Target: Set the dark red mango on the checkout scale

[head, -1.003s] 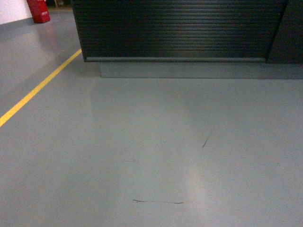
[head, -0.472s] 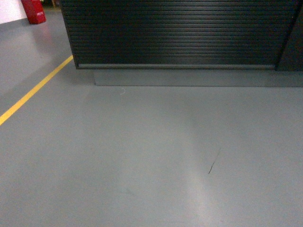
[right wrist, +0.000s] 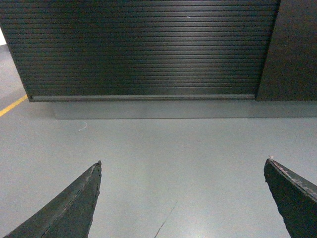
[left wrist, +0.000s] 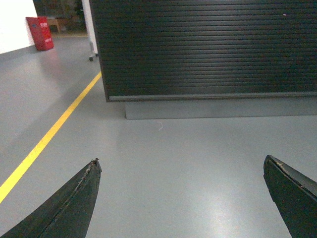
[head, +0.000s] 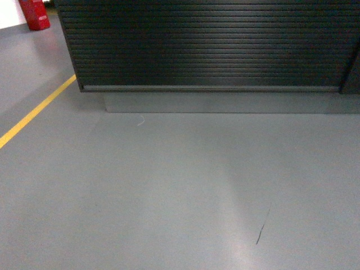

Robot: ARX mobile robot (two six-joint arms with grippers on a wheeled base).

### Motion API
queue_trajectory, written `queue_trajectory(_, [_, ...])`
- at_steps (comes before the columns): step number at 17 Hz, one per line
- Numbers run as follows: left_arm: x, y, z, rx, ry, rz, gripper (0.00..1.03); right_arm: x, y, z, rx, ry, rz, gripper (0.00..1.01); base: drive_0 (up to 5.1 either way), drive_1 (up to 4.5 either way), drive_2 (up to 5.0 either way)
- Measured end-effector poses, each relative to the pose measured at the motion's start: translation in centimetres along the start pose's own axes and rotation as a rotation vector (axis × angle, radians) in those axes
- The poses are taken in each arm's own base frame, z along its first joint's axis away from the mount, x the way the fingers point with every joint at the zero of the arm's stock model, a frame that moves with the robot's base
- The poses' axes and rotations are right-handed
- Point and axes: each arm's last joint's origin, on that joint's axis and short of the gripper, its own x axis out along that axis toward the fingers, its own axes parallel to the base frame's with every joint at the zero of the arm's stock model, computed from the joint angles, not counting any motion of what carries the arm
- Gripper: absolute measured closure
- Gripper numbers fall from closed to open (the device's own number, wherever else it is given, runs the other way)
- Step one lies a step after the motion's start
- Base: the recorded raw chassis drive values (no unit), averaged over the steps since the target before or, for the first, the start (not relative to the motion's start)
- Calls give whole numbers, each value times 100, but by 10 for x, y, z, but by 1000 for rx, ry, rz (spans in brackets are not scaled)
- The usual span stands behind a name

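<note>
The checkout (head: 208, 45) fills the top of the head view: a black counter with a ribbed front panel on a grey plinth (head: 225, 102). It also shows in the left wrist view as the checkout (left wrist: 203, 47) and in the right wrist view as the checkout (right wrist: 143, 47). The dark red mango and the scale are out of view. My left gripper (left wrist: 181, 163) is open with only floor between its fingers. My right gripper (right wrist: 183, 163) is open too, with nothing in it. Neither gripper appears in the head view.
Grey floor (head: 169, 191) lies between me and the counter. A yellow floor line (head: 34, 112) runs diagonally at the left. A red object (head: 32, 14) stands far back left. A plain dark panel (right wrist: 292, 49) adjoins the ribbed front at the right.
The checkout front has grown larger and lower in the head view. The floor scuff has slid toward the bottom right. The base is rolling closer.
</note>
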Motion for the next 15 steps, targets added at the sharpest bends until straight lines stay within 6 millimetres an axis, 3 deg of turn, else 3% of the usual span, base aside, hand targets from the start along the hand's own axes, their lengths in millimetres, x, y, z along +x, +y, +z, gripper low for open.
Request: queue_trajectory(15, [0,0,0,0,-1,0,5,0,0,0,0,0,1,3,2,434,-430])
